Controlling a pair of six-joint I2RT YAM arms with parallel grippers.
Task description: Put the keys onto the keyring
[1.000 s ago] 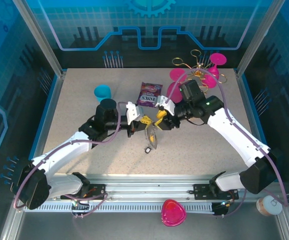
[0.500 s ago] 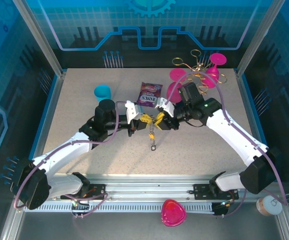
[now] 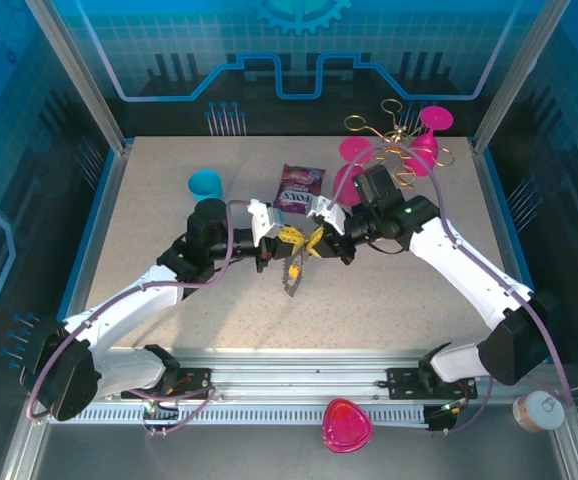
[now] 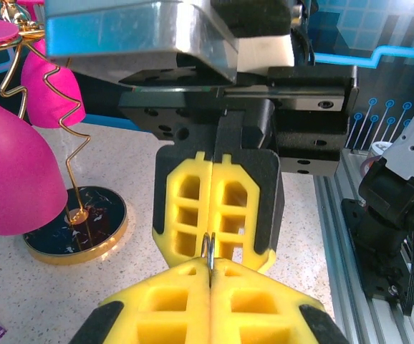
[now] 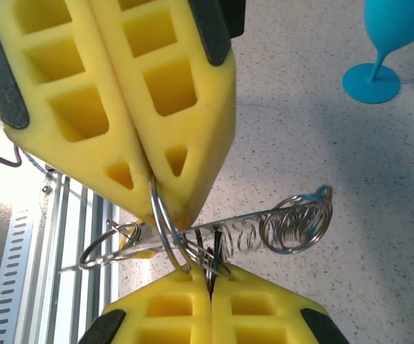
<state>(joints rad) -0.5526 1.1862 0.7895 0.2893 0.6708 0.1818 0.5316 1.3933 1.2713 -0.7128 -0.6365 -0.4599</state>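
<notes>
Right wrist view: left hand (image 5: 158, 192) and right hand (image 5: 210, 288) both clamped tip-to-tip on the keyring (image 5: 244, 240)

Speckled tabletop (image 3: 132, 258). Blue goblet (image 3: 206, 184) upright, far-left part. Purple snack packet (image 3: 299, 186) flat near the middle of the far edge. Gold wire rack (image 3: 394, 130) at the far-right corner, pink goblets (image 3: 354, 160) hanging on it, round dark base (image 4: 74, 229). Pink heart-shaped dish (image 3: 348, 425) on the rail past the near edge. White cup (image 3: 539, 410) off the near-right corner.
</notes>
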